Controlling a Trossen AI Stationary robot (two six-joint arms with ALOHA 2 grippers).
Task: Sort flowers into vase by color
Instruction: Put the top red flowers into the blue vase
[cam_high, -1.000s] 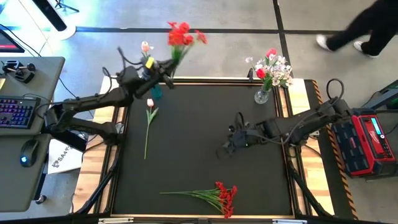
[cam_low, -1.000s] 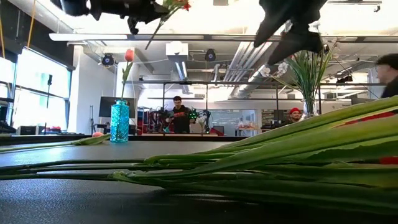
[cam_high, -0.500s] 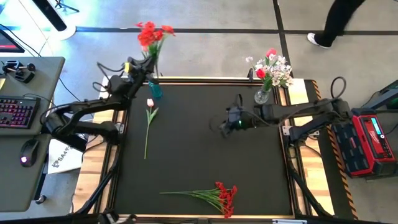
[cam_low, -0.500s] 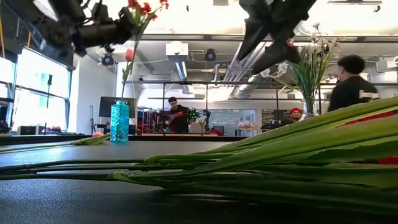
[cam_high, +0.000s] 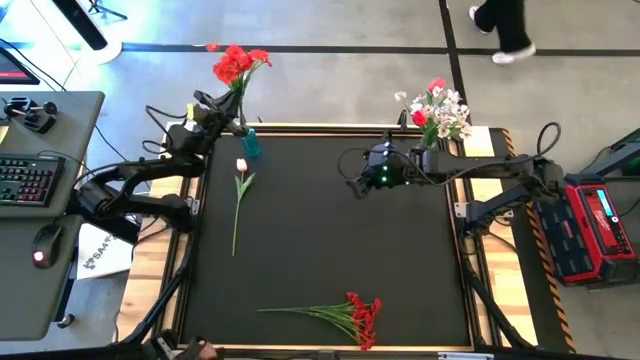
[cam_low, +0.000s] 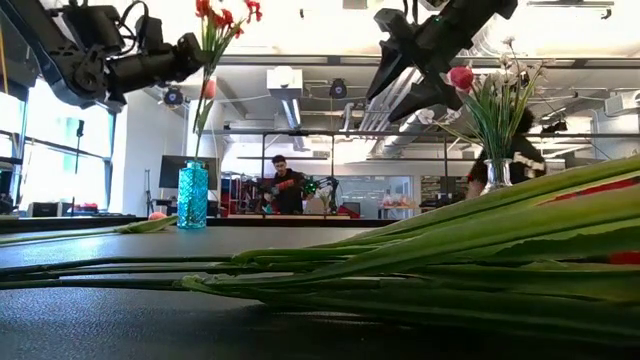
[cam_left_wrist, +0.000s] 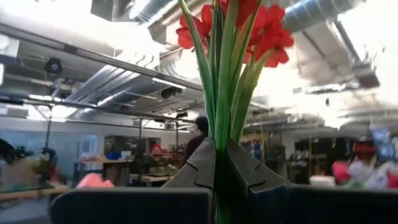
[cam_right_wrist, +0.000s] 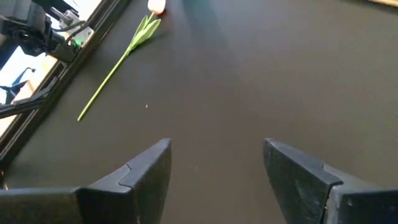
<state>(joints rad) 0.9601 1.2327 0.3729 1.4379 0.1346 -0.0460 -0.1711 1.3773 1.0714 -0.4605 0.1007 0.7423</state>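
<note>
The table (cam_high: 330, 240) has a blue vase (cam_high: 249, 145) at its far-left corner and a clear vase (cam_high: 422, 154) with a mixed pink, red and white bouquet at its far-right corner. The left gripper (cam_high: 228, 122), fingers clamped shut on the stems of a red flower bunch (cam_high: 236, 65), holds it upright by the far-left corner, just beside or over the blue vase. To do this step well, it likely should line the stem ends up over the vase mouth, keep the bunch vertical, lower it well in, then release. The right gripper (cam_high: 353, 184) hovers near the far edge, fingers spread wide and empty. A second red bunch (cam_high: 345, 315) lies by the near edge, and a pink tulip (cam_high: 240, 195) lies toward the left edge. Hard to tell: the stem tips are hidden, so whether they are in the vase yet is unclear; a pink bloom seems to stand in the blue vase already, but is mostly screened; the low view is filled by near stems.
</note>
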